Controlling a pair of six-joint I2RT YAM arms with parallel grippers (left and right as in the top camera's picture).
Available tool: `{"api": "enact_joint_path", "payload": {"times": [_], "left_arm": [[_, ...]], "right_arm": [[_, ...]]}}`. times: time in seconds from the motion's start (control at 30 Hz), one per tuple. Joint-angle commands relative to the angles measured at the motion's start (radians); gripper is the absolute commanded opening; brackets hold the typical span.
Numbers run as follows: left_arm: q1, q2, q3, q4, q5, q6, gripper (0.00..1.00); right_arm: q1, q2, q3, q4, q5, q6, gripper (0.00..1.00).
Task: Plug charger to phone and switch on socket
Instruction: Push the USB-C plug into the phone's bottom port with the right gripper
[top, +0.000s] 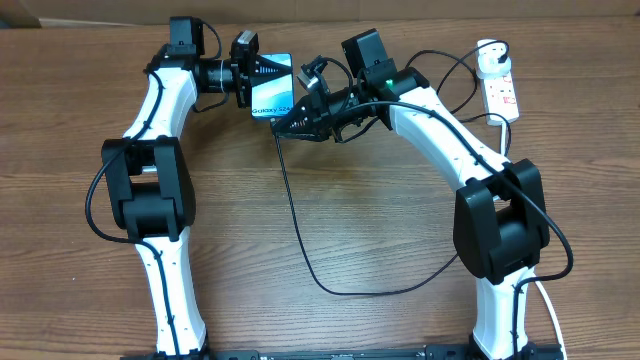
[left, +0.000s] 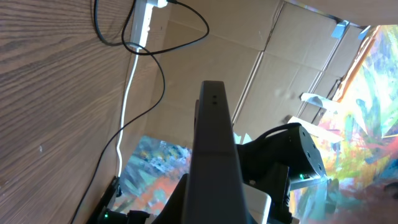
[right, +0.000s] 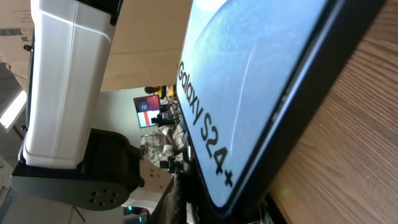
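One phone (top: 271, 97) clamped in the left gripper (top: 266, 76) by the worktop (top: 380, 220) far edge. The right gripper (top: 288, 120) is pinched shut on the one charger (top: 300, 240), and there's one socket (top: 500, 90) in the far-right corner.

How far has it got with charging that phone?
Partly done: the charger has its white adapter in the socket. In hand: the left gripper holds the phone, and the right gripper holds the charger's tip beside it. Left: pushing the tip in, not visibly done, then switching the socket on.

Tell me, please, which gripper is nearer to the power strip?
Right. The right gripper, holding the charger, is on the phone's side towards the power strip; the left gripper holds the phone from the far side.
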Motion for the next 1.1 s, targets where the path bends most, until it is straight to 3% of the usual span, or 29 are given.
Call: {"api": "enact_joint_path", "payload": {"times": [0.0,1.07], "left_arm": [[-0.003,-0.047,0.028,0.004,0.048,-0.014,0.04],[-0.004,-0.047,0.028,0.004,0.048,-0.014,0.04]], "right_arm": [[-0.014,-0.021,-0.002,0.004,-0.007,0.003,0.04],[0.002,-0.018,-0.008,-0.008,0.011,0.003,0.04]]}}
